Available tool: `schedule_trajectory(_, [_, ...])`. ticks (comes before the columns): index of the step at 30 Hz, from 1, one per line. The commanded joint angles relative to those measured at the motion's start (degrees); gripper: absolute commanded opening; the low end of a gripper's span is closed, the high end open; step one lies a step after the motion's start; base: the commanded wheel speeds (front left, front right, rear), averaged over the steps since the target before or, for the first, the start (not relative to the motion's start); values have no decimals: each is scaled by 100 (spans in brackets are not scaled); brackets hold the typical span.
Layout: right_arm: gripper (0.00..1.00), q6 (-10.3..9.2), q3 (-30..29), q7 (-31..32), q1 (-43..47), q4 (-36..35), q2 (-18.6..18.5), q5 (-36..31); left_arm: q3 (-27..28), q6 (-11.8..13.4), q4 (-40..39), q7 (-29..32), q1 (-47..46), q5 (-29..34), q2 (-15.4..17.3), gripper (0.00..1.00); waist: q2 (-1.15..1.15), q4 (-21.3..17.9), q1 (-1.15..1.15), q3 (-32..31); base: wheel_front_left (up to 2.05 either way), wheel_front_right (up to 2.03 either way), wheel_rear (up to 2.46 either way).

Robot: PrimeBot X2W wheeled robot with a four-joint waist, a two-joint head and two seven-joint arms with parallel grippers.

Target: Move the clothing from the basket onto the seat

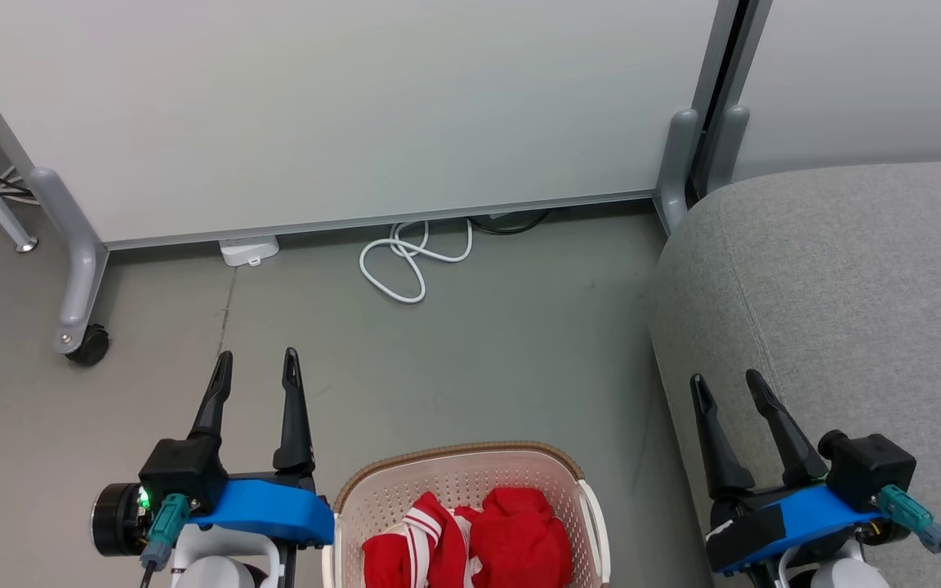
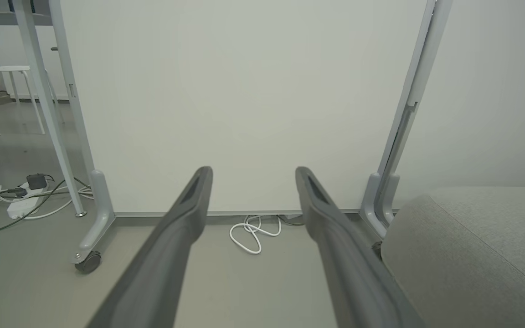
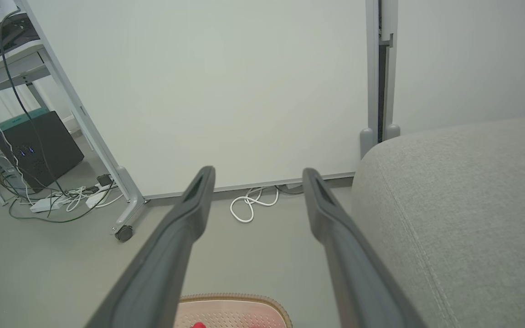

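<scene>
Two soft red fabric garments lie crumpled together in the cream-white perforated plastic basket (image 1: 458, 455) with a brown woven-look rim, at the bottom middle of the head view. The red garment with white stripes (image 1: 417, 537) sits on the left. The plain red garment (image 1: 521, 539) is bunched on the right, touching it. The basket stands on the grey floor (image 1: 479, 359), between the two arms. The large light-grey upholstered fabric seat (image 1: 846, 278), rounded at its edge, stands to the basket's right, near it but apart.

The left hand (image 1: 258, 355) hangs above the floor just left of the basket. Its two long dark fingers are spread wide and hold nothing, pointing toward the white partition panel (image 1: 356, 106). The right hand (image 1: 724, 377) hangs over the near edge of the seat. Its fingers are also spread and empty, leaning slightly leftward. A coiled white cable (image 1: 409, 261) lies on the floor below the panel.
</scene>
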Motion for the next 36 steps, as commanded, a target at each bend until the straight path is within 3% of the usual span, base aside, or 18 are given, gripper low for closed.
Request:
schedule_trajectory(1, [100, 11, 14, -66, -135, -37, -41, -131, -36, 17, 0, -53, -135, 120, 10, 100, 0, 1, 0, 7, 0, 0, 0])
schedule_trajectory(23, [100, 13, 6, -295, -69, -15, -46, -949, -93, 84, 219, -281, -163, 1046, -46, 100, 0, 26, 0, 78, 0, 0, 0])
schedule_trajectory(36, [100, 9, -124, -302, 95, -1, -45, -870, 54, -336, 518, -297, -88, 763, -25, 100, 0, 79, 0, 23, 0, 0, 0])
